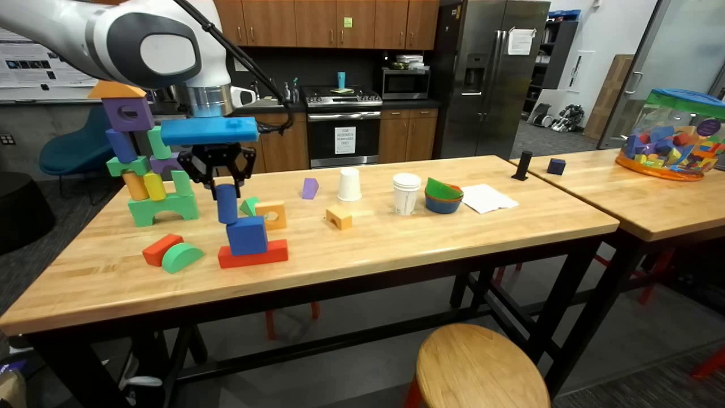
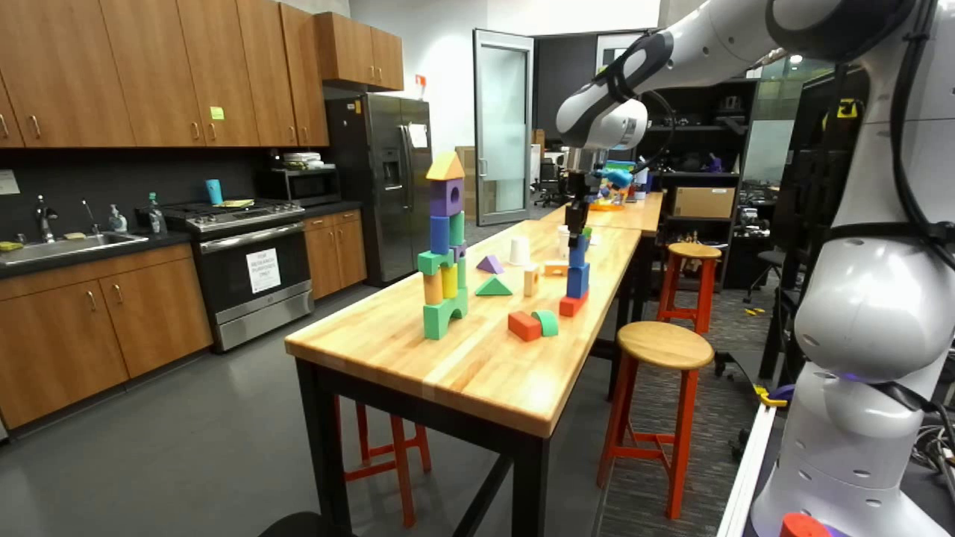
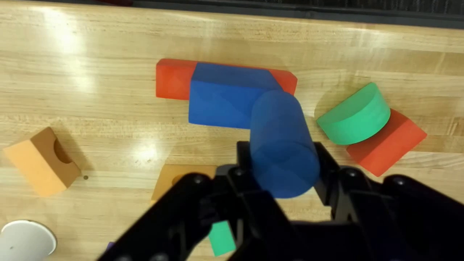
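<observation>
One blue cylinder, top between the tool's jaws

Blue block obstructs beneath jaws; open gap separates the tower.

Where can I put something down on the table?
Bare wood lies between the long red block, bowls and table edge by the stool. There's more between the tower, short red block and nearest table end. It's crowded around the gripper: blue cylinder, blue block, orange holed block, green triangle.
</observation>
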Tool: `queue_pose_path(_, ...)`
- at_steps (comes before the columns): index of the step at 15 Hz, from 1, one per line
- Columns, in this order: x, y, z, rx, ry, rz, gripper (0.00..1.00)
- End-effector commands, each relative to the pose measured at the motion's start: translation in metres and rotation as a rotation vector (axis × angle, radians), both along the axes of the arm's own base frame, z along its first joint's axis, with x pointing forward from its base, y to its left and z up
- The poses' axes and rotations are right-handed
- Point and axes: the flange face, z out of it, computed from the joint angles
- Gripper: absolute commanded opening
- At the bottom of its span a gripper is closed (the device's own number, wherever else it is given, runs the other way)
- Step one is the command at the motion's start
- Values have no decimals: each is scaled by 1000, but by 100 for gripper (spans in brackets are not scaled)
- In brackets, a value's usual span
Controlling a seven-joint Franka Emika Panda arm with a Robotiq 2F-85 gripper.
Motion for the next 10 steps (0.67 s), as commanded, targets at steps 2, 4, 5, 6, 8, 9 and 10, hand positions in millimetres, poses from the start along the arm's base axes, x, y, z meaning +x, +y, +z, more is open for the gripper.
queue_pose_path(2,-6,3,3,-3,-31,-9,17)
queue_pose_path(4,-6,3,3,-7,-36,-10,17)
queue_pose_path(5,-6,3,4,-8,-38,-10,17)
queue_pose_path(6,-5,3,4,-9,-39,-10,17)
queue_pose_path(8,-5,3,5,-11,-41,-8,17)
queue_pose_path(9,-5,3,6,-12,-42,-8,17)
queue_pose_path(10,-5,3,6,-13,-43,-8,17)
